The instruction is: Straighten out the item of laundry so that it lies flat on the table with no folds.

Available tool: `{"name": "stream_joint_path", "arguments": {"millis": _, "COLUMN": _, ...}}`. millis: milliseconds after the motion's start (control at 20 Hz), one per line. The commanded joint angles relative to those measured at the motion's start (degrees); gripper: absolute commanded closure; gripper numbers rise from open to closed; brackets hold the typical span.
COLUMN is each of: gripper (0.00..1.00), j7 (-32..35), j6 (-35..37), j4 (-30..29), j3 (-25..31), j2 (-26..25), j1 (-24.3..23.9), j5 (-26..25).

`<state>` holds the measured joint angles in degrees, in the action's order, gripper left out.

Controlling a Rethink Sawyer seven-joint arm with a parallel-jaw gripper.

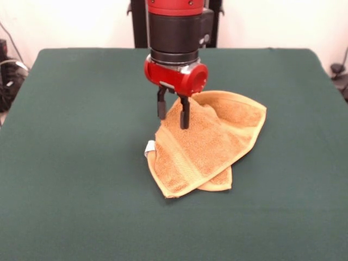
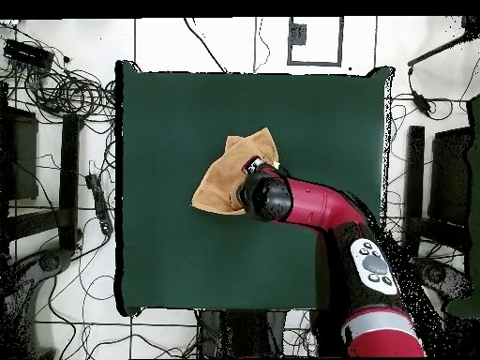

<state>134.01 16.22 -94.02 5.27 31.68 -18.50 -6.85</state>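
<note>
Across the front view, your gripper (image 1: 173, 115) hangs over the towel (image 1: 205, 144), its two dark fingers (image 1: 185, 116) spread almost fully apart with nothing between them, tips at the far edge of the cloth. That spot looks chosen for taking a raised fold, since the towel lies doubled over itself near the middle of the table (image 1: 70, 163), one layer peeking from under another at the near corner. You can see the white tag (image 1: 149, 148) poking out at its left side. From the overhead view, the arm's wrist covers the gripper, so you cannot judge the fingers there; the towel (image 2: 225, 183) shows as a crumpled wedge, well inside the table's edges (image 2: 169, 253).
</note>
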Motion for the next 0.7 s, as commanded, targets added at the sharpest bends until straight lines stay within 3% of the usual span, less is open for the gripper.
{"name": "stream_joint_path", "arguments": {"millis": 50, "gripper": 0.00, "j7": -3.6, "j6": 4.7, "j4": -6.0, "j3": 7.7, "j2": 0.0, "j1": -1.9, "j5": -2.4}}
{"name": "stream_joint_path", "arguments": {"millis": 700, "gripper": 0.00, "j7": -1.0, "j6": 3.3, "j4": -2.0, "j3": 2.1, "j2": -0.4, "j1": 3.5, "j5": -6.9}}
